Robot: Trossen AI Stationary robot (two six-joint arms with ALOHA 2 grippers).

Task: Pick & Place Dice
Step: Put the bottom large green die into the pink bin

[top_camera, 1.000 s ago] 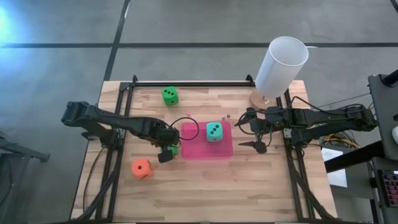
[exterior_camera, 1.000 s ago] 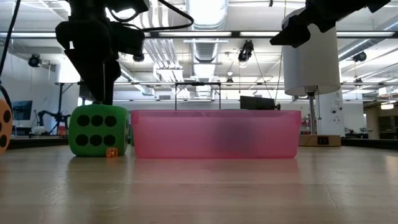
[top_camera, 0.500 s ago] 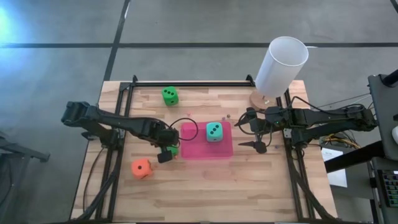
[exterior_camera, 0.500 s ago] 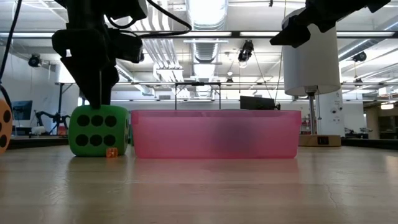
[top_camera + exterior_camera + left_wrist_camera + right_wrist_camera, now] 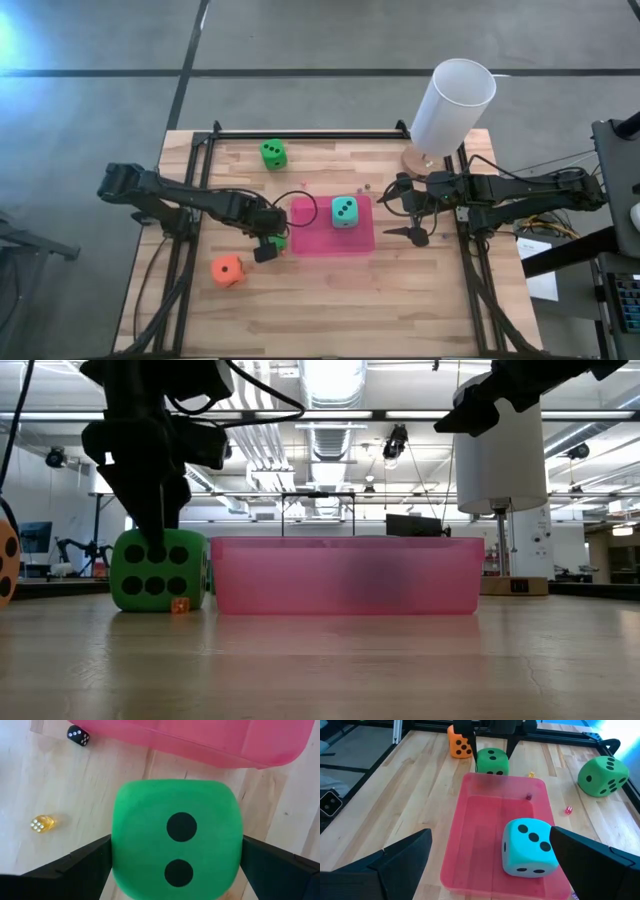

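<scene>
In the high view the left arm reaches from the left edge toward frame centre, its left tool [image 5: 270, 243] pointed downward with both fingers spread wide. The right arm enters from the right edge and lies level at mid height, its right tool [image 5: 408, 212] aimed toward centre, the two fingers likewise held wide apart.

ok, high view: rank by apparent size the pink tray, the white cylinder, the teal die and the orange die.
1. Flat pink tray, largest footprint.
2. Tall white cylinder, close behind; it stands nearer the overhead camera, so its lead or lag is unsure.
3. Teal foam die and orange foam die: they look about alike, no ranking.
</scene>
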